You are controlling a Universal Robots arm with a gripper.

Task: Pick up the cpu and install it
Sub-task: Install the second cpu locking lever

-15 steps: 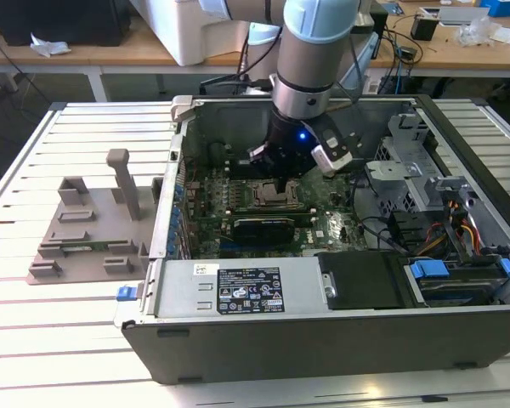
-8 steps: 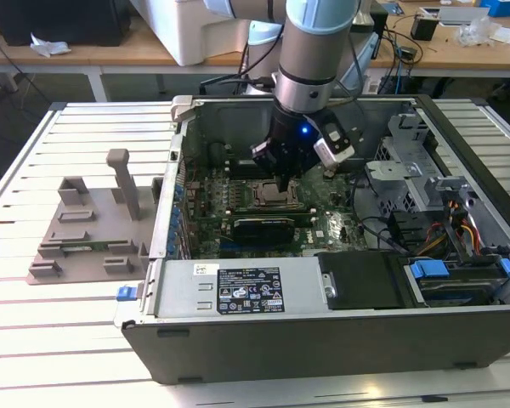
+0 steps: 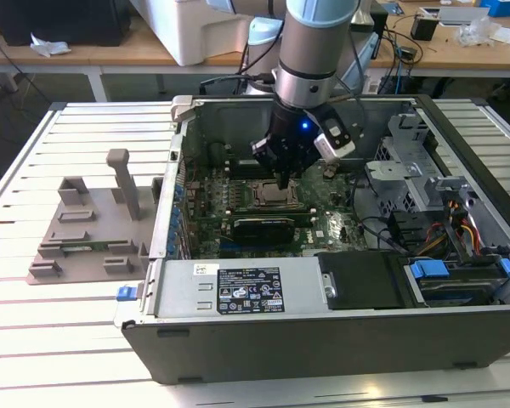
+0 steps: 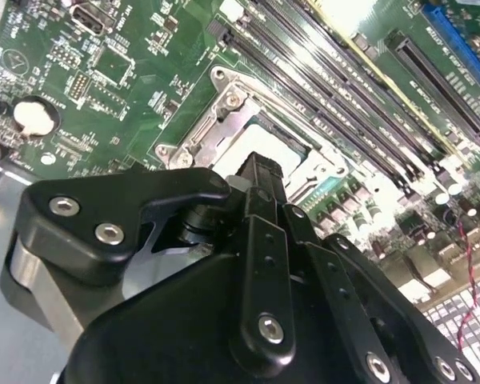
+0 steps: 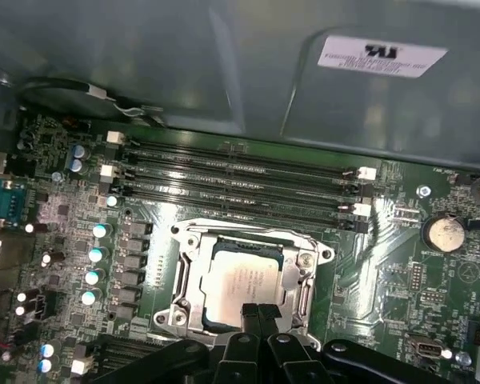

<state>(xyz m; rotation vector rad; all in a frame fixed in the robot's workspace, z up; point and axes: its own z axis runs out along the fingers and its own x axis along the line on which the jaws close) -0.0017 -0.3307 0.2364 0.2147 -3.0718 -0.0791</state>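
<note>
The cpu (image 5: pixel 242 282), a flat silvery square, lies inside the metal socket frame (image 5: pixel 184 276) on the green motherboard (image 5: pixel 400 264). My gripper (image 5: pixel 258 312) hangs just above the chip's near edge with its two black fingers pressed together and nothing between them. In the second wrist view the fingers (image 4: pixel 260 172) cover part of the cpu (image 4: pixel 252 138). In the exterior view the gripper (image 3: pixel 285 180) reaches down into the open computer case, right over the socket (image 3: pixel 272 195).
Memory slots (image 5: pixel 240 180) run beside the socket. Case walls (image 3: pixel 174 170), a drive cage (image 3: pixel 408 170) and cables (image 3: pixel 463 229) surround the board. A power supply (image 3: pixel 238 289) closes the near side. A grey fixture block (image 3: pixel 85 225) stands on the slatted table at the exterior view's left.
</note>
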